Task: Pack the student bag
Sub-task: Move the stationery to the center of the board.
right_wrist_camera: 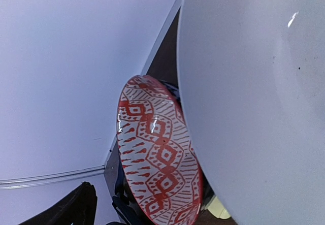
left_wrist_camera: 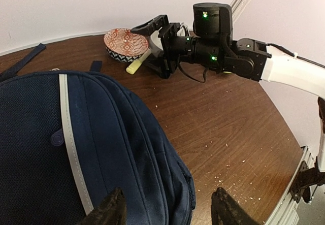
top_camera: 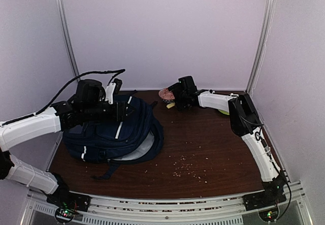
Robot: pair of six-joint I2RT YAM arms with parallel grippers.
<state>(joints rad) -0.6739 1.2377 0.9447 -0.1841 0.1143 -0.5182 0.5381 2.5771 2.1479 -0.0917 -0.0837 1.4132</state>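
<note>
The left fingers (left_wrist_camera: 109,212) stand wide apart with nothing between them. In the left wrist view one tip sits over navy fabric and the other over bare wood, so they straddle the right-hand edge of the student bag (top_camera: 117,131); I cannot tell whether they touch it. The right fingers (left_wrist_camera: 150,26) are also spread wide, at the far middle of the desk (top_camera: 218,143). They sit just beside a small red-and-white patterned bowl (left_wrist_camera: 126,43), with one finger reaching along its rim, though contact cannot be made out. A pale yellow stick (left_wrist_camera: 137,62) lies against the bowl's near side, by the other finger. The right wrist view is filled by the bowl's patterned inside, seen very close, and by a large blurred pale surface I cannot identify. The student bag lies flat on the left half of the desk, under the left arm, its white-striped front facing up. Grey lining shows as a crescent along its near right edge, and a dark strap trails toward the near edge. Light crumbs (top_camera: 190,169) are scattered over the dark wood on the near right.
</note>
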